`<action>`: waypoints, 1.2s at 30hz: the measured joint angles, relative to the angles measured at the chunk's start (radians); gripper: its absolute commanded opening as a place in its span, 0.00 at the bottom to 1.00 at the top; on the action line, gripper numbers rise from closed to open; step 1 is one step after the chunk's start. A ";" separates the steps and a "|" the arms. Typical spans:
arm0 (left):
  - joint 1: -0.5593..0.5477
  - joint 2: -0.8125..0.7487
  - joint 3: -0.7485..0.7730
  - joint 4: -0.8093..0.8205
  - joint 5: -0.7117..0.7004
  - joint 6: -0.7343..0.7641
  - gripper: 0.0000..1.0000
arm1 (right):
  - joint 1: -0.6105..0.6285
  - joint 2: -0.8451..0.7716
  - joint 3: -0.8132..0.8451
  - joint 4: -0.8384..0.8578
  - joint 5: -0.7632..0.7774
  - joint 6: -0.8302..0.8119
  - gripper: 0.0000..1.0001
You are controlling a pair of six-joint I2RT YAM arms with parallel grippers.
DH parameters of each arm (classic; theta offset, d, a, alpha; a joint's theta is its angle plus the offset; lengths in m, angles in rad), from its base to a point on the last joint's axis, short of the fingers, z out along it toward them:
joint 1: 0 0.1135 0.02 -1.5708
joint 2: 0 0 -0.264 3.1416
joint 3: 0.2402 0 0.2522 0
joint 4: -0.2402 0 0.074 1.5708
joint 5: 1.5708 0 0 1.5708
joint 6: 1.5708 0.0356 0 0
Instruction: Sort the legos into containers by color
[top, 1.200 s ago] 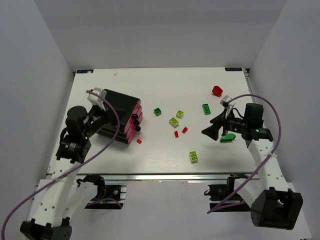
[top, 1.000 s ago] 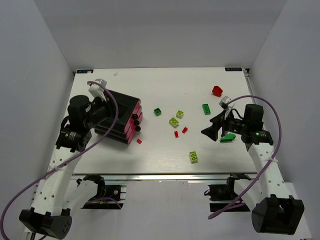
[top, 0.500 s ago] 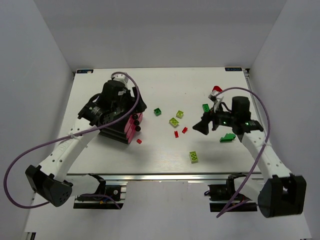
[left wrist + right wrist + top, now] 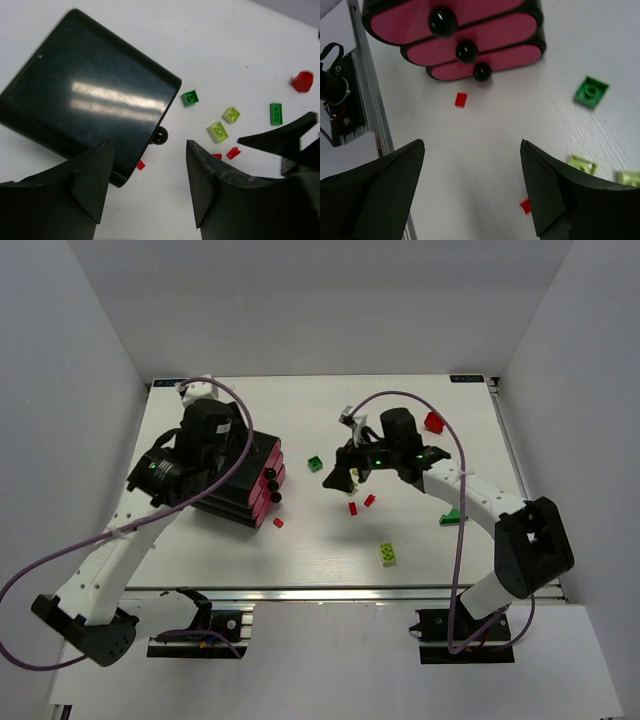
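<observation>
- Both grippers are empty. The left gripper [image 4: 147,185] hangs spread wide above the cabinet [image 4: 85,100]. The right gripper [image 4: 470,190] is open wider and faces the cabinet's front.
- All three drawers [image 4: 510,30] look shut. The bricks [image 4: 315,464] lie loose on the table [image 4: 300,410] on the knob side of the cabinet.
- As I judge it, the step in hand is opening a drawer before carrying any brick.
  - I would set the right fingers squarely around one knob [image 4: 466,50], close, and pull straight out.
  - The left gripper should press on the cabinet's top so the cabinet does not slide.
- A small red brick [image 4: 461,99] lies just in front of the bottom drawer. I would keep the fingers off it.
- The left wrist view shows the cabinet's top and one knob peeping out, with the drawer fronts hidden. The right wrist view shows all three fronts.
- Only the top view shows the bricks farthest from the cabinet: a lime brick [image 4: 387,554] and a dark green brick [image 4: 452,515].
</observation>
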 measured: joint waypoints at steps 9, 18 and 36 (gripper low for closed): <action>0.011 -0.285 -0.150 0.049 -0.024 0.089 0.92 | 0.216 0.281 0.338 0.048 0.102 0.030 0.80; 0.011 -0.470 -0.216 0.048 0.021 0.120 0.95 | 0.239 0.425 0.481 -0.050 0.184 0.142 0.74; 0.011 -0.542 -0.306 0.026 0.156 0.077 0.94 | 0.282 0.497 0.521 -0.063 0.136 0.156 0.53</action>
